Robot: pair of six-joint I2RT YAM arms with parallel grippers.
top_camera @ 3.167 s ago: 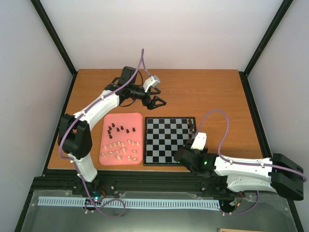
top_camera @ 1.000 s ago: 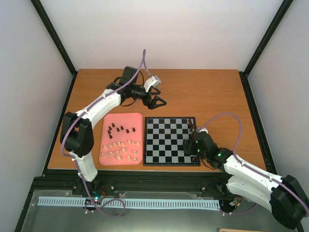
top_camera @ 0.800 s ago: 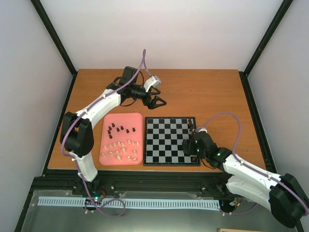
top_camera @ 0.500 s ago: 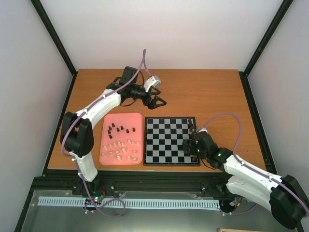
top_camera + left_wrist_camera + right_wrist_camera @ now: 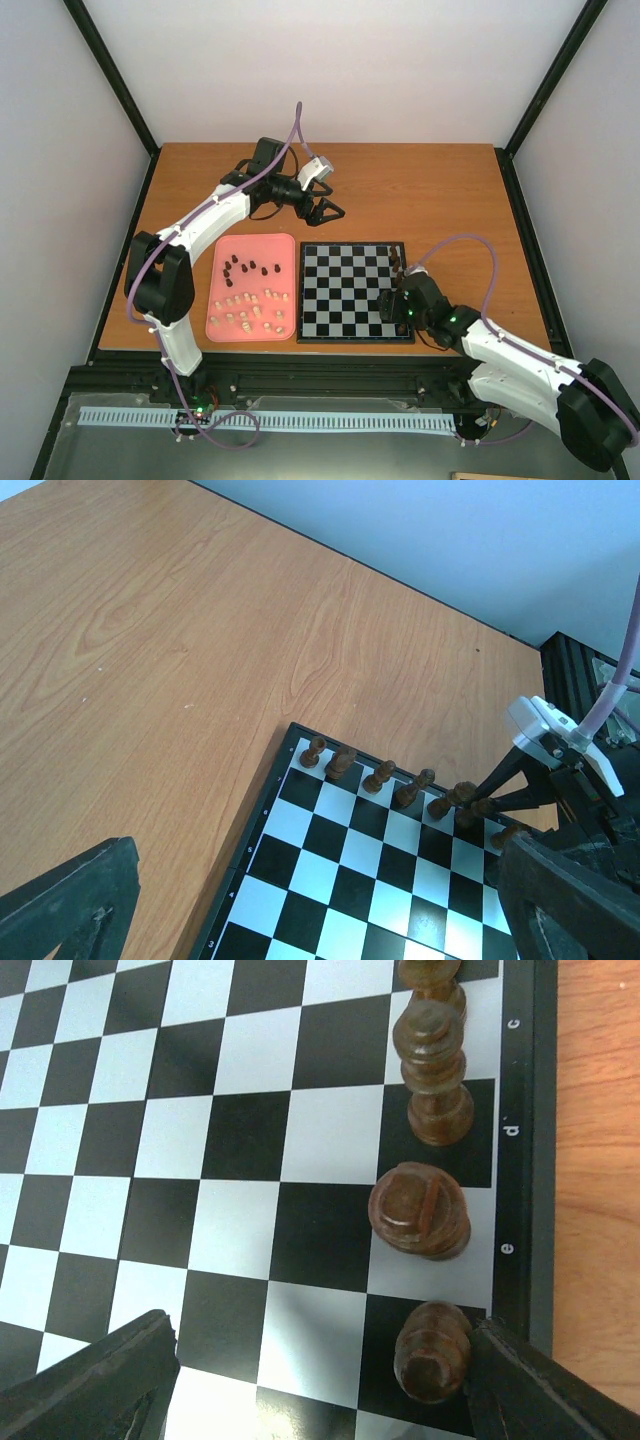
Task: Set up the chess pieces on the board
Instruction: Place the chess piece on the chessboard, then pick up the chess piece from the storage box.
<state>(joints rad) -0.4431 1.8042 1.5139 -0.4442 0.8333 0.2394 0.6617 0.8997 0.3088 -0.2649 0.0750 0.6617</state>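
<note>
The board [image 5: 340,290] lies right of the pink tray [image 5: 290,245]. Dark chess pieces [image 5: 401,265] stand in a row along its right edge. Other dark pieces [image 5: 248,267] and cream pieces [image 5: 250,312] lie in the tray. My right gripper [image 5: 397,308] is low over that row, open; in the right wrist view [image 5: 322,1345] a dark piece [image 5: 432,1352] stands just inside the right finger [image 5: 540,1390], with three more dark pieces [image 5: 420,1210] beyond. My left gripper [image 5: 325,210] is open and empty above the table behind the board, which also shows in its view [image 5: 340,870].
The tray sits on the orange wooden table [image 5: 430,190]. Black frame posts and white walls enclose the table. In the left wrist view the right arm's fingers [image 5: 500,780] reach among the row of dark pieces [image 5: 380,777].
Since 3.2 s ago my right arm has turned and lowered its gripper over the right-edge row. Over the last second it has hardly moved. The left arm has not moved.
</note>
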